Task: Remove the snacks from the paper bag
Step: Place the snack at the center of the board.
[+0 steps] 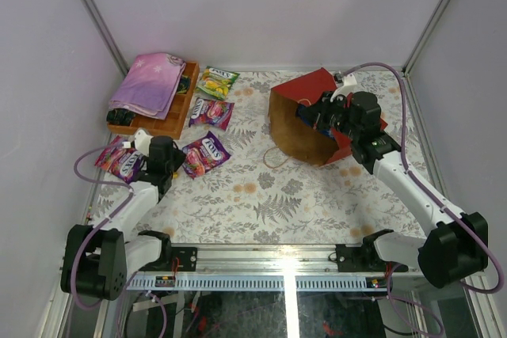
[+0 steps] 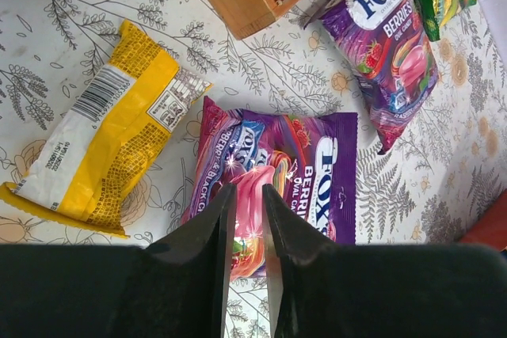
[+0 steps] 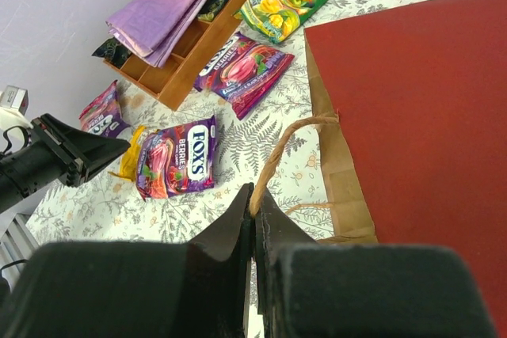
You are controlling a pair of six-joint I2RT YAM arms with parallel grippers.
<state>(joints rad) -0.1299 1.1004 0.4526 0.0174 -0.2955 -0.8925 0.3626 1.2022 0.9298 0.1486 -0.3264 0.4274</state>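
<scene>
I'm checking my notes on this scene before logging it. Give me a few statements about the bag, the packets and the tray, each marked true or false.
1. The right gripper is shut on the twisted handle of the paper bag. True.
2. The green-yellow packet lies inside the wooden tray. False: it lies on the table beside the tray.
3. A folded purple cloth rests on the tray. True.
4. The paper bag is blue outside. False: it is red.
5. The left gripper is above a purple packet. True.
</scene>
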